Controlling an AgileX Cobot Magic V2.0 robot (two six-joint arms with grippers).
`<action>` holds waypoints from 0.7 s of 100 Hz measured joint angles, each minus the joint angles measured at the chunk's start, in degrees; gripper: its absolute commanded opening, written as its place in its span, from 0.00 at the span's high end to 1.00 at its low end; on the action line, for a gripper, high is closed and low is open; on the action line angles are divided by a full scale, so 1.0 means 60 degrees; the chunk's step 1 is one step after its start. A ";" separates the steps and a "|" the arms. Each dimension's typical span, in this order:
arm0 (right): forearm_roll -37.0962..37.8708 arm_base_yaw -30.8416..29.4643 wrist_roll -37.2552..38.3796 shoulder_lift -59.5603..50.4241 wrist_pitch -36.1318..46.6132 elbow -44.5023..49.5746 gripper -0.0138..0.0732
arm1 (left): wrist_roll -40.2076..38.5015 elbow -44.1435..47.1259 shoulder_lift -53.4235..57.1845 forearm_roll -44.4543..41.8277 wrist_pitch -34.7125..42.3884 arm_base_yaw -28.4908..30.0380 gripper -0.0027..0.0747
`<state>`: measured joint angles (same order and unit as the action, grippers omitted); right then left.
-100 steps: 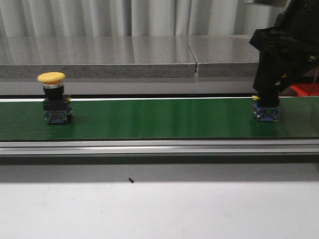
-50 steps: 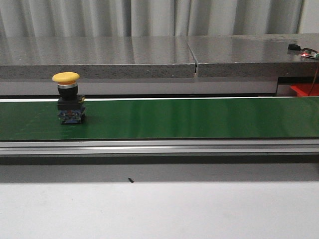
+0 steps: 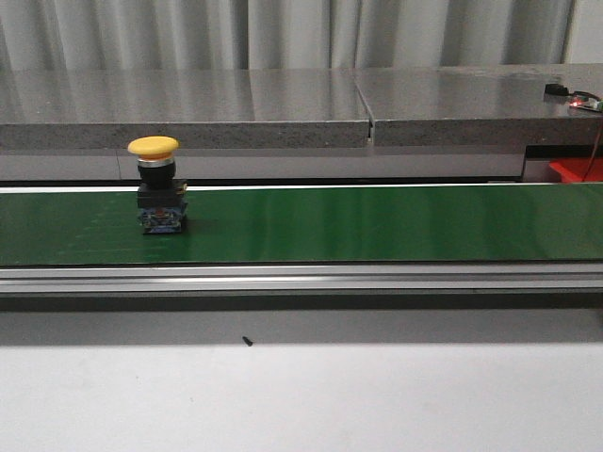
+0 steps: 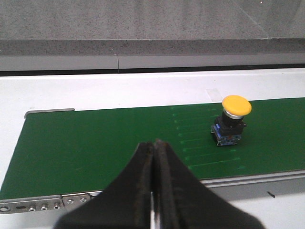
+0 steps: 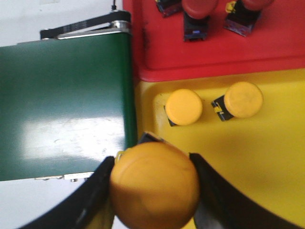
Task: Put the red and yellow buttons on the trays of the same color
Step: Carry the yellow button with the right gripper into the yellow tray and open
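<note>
A yellow button [image 3: 157,185] stands upright on the green belt [image 3: 377,221], toward its left; in the left wrist view this button [image 4: 231,120] sits well off from my left gripper [image 4: 155,145], whose jaws are pressed together on nothing. My right gripper [image 5: 153,183] is shut on another yellow button [image 5: 155,185], held at the belt's end over the near corner of the yellow tray [image 5: 257,157]. Two yellow buttons [image 5: 184,107] [image 5: 242,100] lie in that tray. The red tray [image 5: 157,52] beyond it holds red buttons [image 5: 198,12]. Neither gripper shows in the front view.
A grey stone ledge [image 3: 283,108] runs behind the belt, and an aluminium rail [image 3: 301,276] runs along its front. A corner of the red tray [image 3: 577,168] peeks out at the far right. A white tabletop [image 3: 301,395] lies in front.
The yellow button on the belt has travelled to the right. The right arm, which stood over a button at the belt's right end earlier, has left the front view with it.
</note>
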<state>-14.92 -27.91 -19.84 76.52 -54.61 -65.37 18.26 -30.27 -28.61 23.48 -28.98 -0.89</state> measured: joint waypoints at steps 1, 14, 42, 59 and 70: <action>0.0000 -0.0030 0.0000 0.0000 0.0079 0.0090 0.61 | 0.0000 0.0000 0.0000 0.0000 0.0000 0.0000 0.99; 0.0000 -0.0138 0.0000 0.0000 0.0987 0.1006 0.61 | 0.0000 0.0000 0.0000 0.0007 0.0000 0.0000 0.99; -0.0018 -0.0232 0.0000 0.0046 0.2742 0.2790 0.61 | 0.0000 0.0000 0.0000 0.0007 0.0000 0.0000 0.99; -0.0081 -0.0232 0.0000 0.0579 0.3186 0.2952 0.61 | 0.0000 0.0000 0.0000 0.0022 0.0000 0.0000 0.99; -0.0096 -0.0232 0.0000 0.1041 0.3323 0.2966 0.61 | 0.0000 0.0000 0.0000 0.0022 0.0000 0.0000 0.99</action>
<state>-15.50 -29.29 -19.84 82.77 -34.67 -47.57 18.26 -30.27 -28.61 23.61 -28.98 -0.89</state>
